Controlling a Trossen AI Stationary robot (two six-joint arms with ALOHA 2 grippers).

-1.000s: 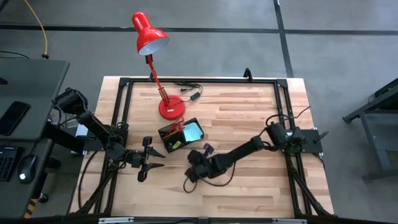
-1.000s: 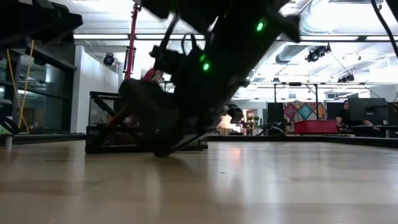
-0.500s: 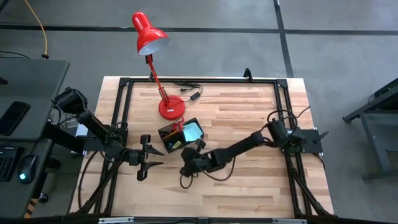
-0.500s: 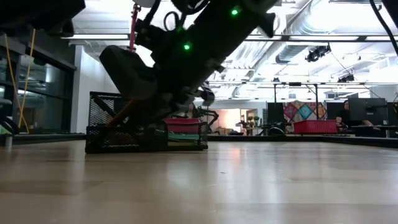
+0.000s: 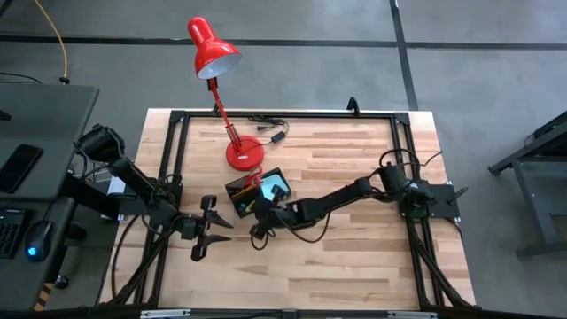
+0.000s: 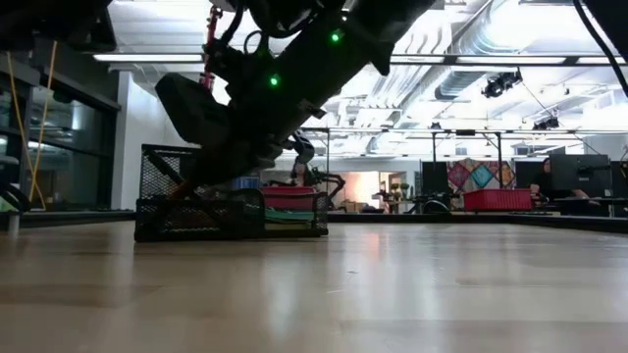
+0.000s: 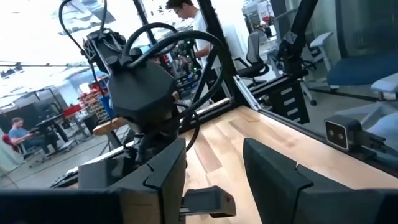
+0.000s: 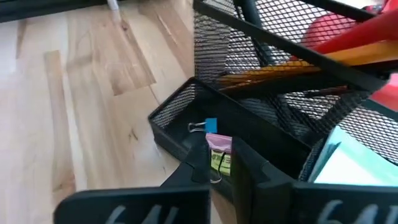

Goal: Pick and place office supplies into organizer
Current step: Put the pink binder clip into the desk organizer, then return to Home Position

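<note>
Your right gripper [image 8: 219, 163], fingers closed on one small pink-and-yellow clip [image 8: 220, 152], hangs over the organizer [image 5: 257, 193] near the lamp base [image 5: 244, 153] on the table [image 5: 354, 159]. One blue clip [image 8: 209, 126] lies inside. Your left gripper [image 5: 213, 228] waits, fingers apart, empty.

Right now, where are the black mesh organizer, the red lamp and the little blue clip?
organizer [image 8: 180, 109]: right wrist view, front mesh wall.
red lamp [image 5: 213, 53]: high view, its shade.
blue clip [image 8: 210, 125]: right wrist view, its blue body.
</note>
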